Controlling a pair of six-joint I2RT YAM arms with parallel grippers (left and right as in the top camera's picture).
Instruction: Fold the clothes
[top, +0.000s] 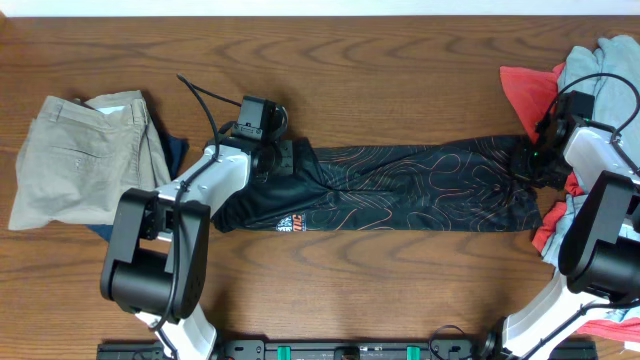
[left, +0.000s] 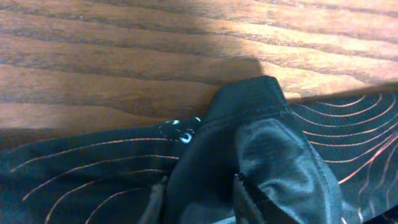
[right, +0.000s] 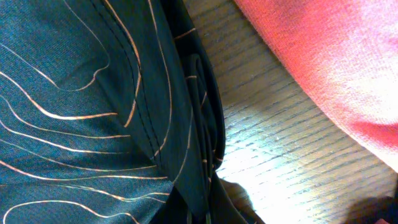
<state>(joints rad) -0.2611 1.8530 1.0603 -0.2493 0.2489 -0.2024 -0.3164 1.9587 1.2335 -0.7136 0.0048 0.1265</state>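
The clothes, a black jersey (top: 400, 185) with thin orange contour lines, lies stretched in a long band across the table between my two grippers. My left gripper (top: 290, 158) is at its left end. In the left wrist view its fingers (left: 155, 200) stand apart on either side of a raised fold of the jersey (left: 261, 143), and the gripper (left: 200, 199) is open around it. My right gripper (top: 528, 163) is at the jersey's right end. In the right wrist view that gripper (right: 208, 211) is shut on a bunched edge of the fabric (right: 74, 93).
Folded khaki trousers (top: 85, 155) lie at the left on a dark blue cloth (top: 176, 150). At the right edge is a pile with a red garment (top: 525, 90) and a light blue one (top: 605, 65); the red one (right: 323, 62) lies close to my right gripper.
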